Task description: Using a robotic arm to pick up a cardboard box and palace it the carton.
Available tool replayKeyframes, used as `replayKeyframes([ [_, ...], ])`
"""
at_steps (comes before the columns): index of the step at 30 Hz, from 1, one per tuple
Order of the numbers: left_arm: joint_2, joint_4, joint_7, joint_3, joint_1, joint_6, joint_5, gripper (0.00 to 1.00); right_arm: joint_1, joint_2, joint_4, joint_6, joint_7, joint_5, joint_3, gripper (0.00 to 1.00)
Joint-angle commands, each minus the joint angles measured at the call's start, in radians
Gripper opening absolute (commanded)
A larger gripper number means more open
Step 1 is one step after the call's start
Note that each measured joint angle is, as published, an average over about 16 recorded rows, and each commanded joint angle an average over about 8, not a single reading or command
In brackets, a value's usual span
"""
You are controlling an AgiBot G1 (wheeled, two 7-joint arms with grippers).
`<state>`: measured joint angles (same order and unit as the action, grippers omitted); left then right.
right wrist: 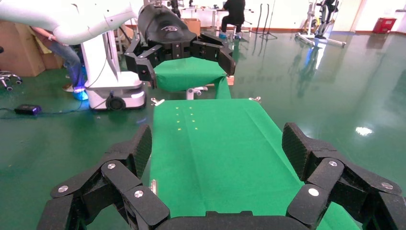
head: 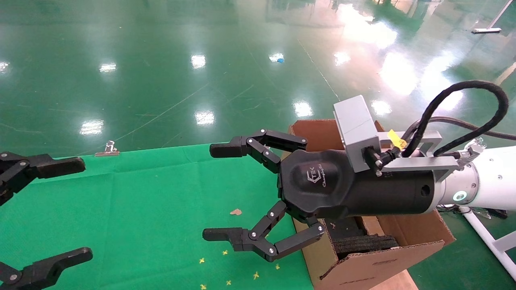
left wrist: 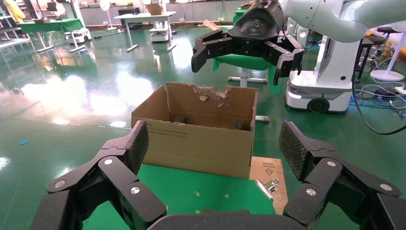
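Note:
The robotic arm (head: 487, 181), my right arm, is white with a green-lit ring and reaches in from the right. Its gripper (head: 209, 192) is open and empty above the green cloth (head: 161, 189), just left of the carton (head: 407, 235). The carton stands at the table's right end with its flaps up and black foam (head: 363, 241) inside. In the left wrist view the carton (left wrist: 201, 139) shows a ragged far flap. My left gripper (head: 82, 208) is open and empty at the left edge. The cardboard box is not in view.
A metal binder clip (head: 107, 150) sits at the cloth's far edge, and another clip (left wrist: 267, 185) lies on the bare board beside the carton. A brown scrap (head: 236, 212) and small yellow marks dot the cloth. Glossy green floor (head: 201, 60) surrounds the table.

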<state>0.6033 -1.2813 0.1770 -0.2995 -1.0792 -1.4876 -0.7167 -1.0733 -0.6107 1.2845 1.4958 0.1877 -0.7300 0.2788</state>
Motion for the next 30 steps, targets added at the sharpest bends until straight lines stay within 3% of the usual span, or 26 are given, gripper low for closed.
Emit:
replayKeyframes([
  [1,0.0,0.0,0.0,0.0,0.0,0.0,0.0,1.0,-0.001,0.0,-0.001,0.0,0.0,0.0,0.001,1.0],
  [30,0.0,0.0,0.0,0.0,0.0,0.0,0.0,1.0,-0.004,-0.001,-0.003,-0.001,0.001,-0.002,0.004,1.0],
])
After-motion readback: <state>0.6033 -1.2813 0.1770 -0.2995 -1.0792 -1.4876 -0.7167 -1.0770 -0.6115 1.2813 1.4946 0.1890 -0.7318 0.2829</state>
